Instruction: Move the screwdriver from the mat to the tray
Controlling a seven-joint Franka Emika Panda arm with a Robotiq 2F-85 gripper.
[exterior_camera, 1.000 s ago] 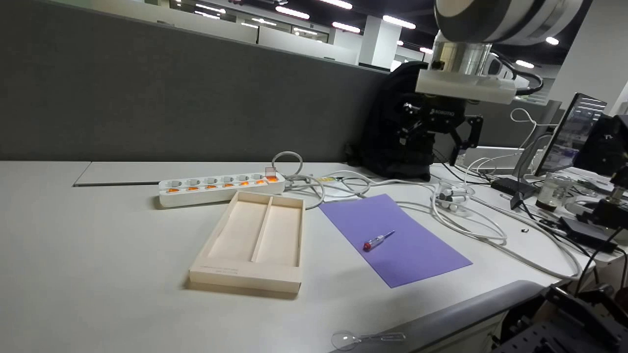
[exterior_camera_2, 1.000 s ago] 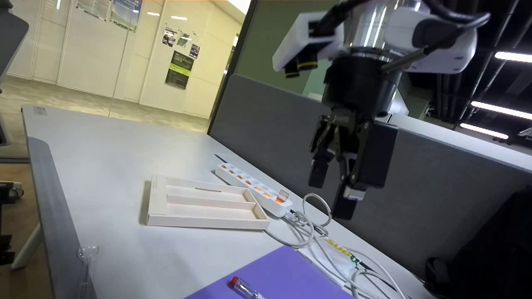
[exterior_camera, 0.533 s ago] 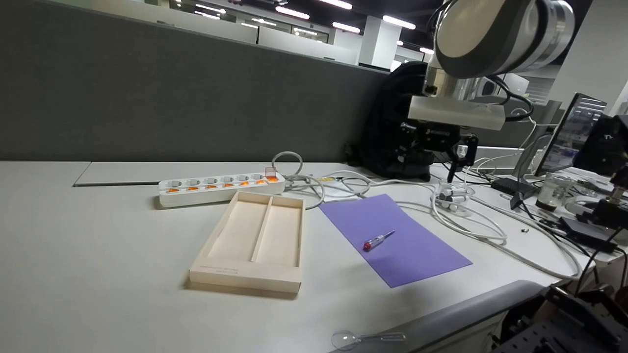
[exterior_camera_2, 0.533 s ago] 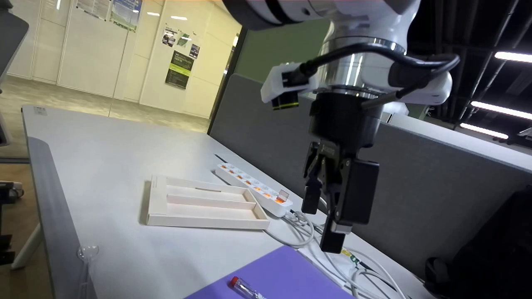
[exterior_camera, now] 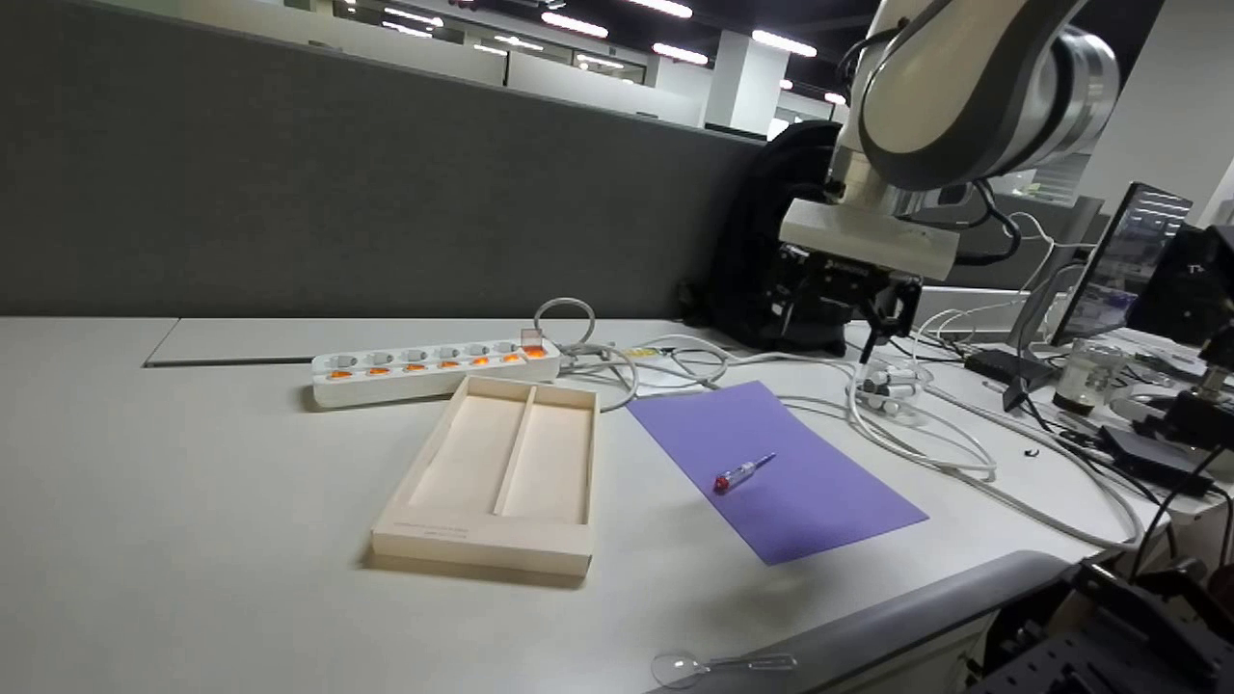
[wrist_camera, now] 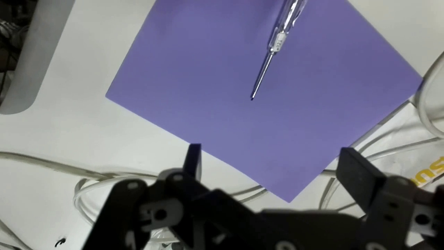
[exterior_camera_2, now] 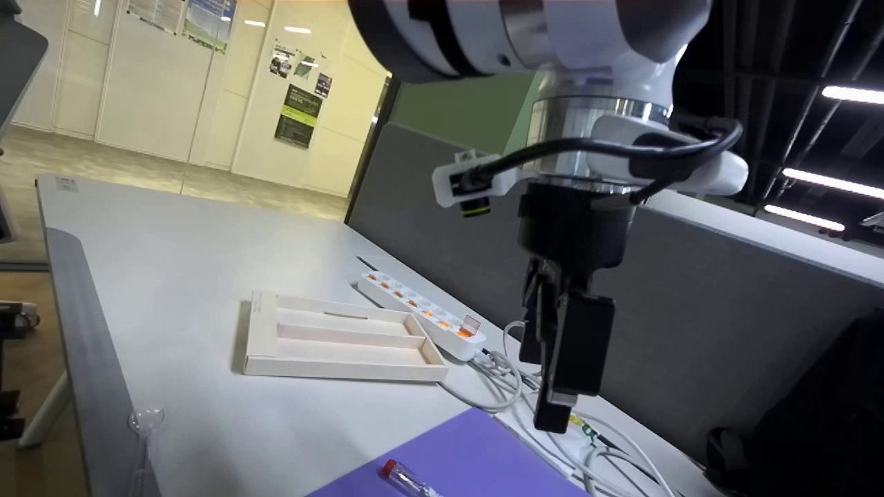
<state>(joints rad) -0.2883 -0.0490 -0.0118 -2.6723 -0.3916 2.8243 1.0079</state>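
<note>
Screwdriver (wrist_camera: pixel 278 41), on mat (wrist_camera: pixel 208 86) | wrist view: 12 o'clock of gripper (wrist_camera: pixel 271 153) | long axis 1 to 7 o'clock, tip at 7 | jaws spread wide, nothing held

- "SU" in yellow on the white packet (wrist_camera: pixel 409 163), next letter unclear;
- "TY" on a dark object (exterior_camera: pixel 1181 304) in an exterior view;
- print on screwdriver (wrist_camera: pixel 279 42) and tray (exterior_camera: pixel 482 547), illegible
</note>
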